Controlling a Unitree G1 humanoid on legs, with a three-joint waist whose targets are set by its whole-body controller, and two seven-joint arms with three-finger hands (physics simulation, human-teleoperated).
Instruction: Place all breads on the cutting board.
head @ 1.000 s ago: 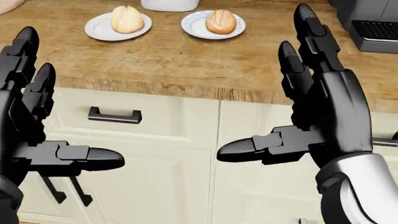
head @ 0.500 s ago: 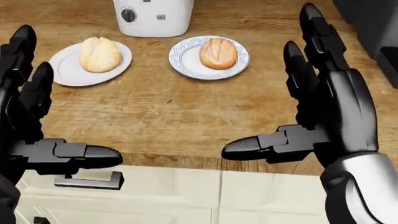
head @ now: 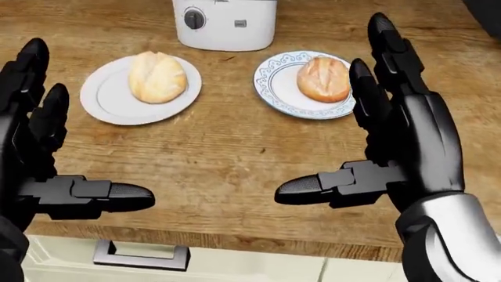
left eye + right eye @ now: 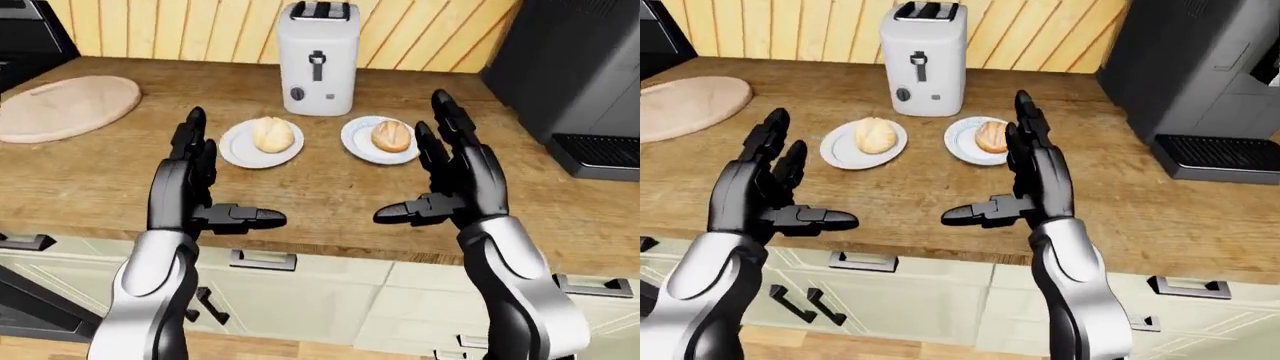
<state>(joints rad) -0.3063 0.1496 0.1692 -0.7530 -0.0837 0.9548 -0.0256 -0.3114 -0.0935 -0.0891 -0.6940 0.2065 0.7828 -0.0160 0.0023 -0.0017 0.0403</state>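
Over the last second the whole head view slides downward: the cupboard fronts that filled its lower half drop almost out of frame and the wooden surface (image 3: 235,158) now fills it. That is the camera moving, so I judge the robot is closing in on the breads, not the breads shifting.

The left bread (image 3: 157,76) sits on a plain white plate (image 3: 106,97) at about 11 o'clock in the head view. The right bread (image 3: 322,78) sits on a patterned plate (image 3: 274,88) at about 1 o'clock, just beside the right hand (image 3: 392,153). The toaster (image 4: 317,60) stands at 12 o'clock.

The left hand (image 3: 35,158) and the right one both hang above the surface with fingers spread wide, holding nothing.

The cutting board (image 4: 65,109) lies well apart, at 10 o'clock in the left-eye view, bare. Neither bread is grasped yet.
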